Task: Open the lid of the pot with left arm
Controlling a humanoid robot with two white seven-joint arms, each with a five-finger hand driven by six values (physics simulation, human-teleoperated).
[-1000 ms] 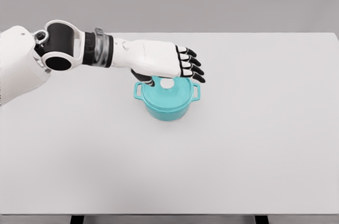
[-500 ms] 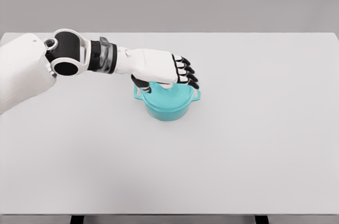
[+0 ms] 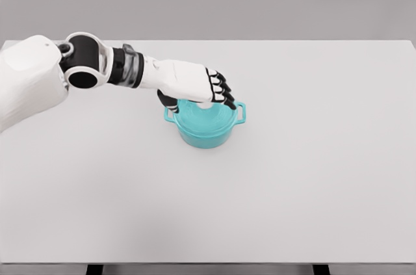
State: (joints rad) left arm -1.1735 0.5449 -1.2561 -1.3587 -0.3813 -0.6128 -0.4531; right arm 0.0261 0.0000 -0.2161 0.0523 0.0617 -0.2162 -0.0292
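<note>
A teal pot (image 3: 205, 134) with two side handles stands on the white table (image 3: 299, 177), a little left of the middle. Its teal lid (image 3: 200, 119) sits on top, and only a sliver of the white knob (image 3: 205, 106) shows. My left hand (image 3: 195, 99) reaches in from the left and rests over the lid. Its black-tipped fingers (image 3: 222, 95) curl down on the knob's far side, with the thumb on the near left side. The hand hides most of the knob and the back of the lid. The lid is seated on the pot.
The pot's right handle (image 3: 240, 112) sticks out past the fingertips. The left forearm (image 3: 123, 67) crosses the table's back left part. The table's front edge runs along the bottom of the view.
The left hand has lowered onto the lid and drawn slightly left. Its fingers, stretched out over the pot a second ago, now curl around the knob. The pot has not moved.
</note>
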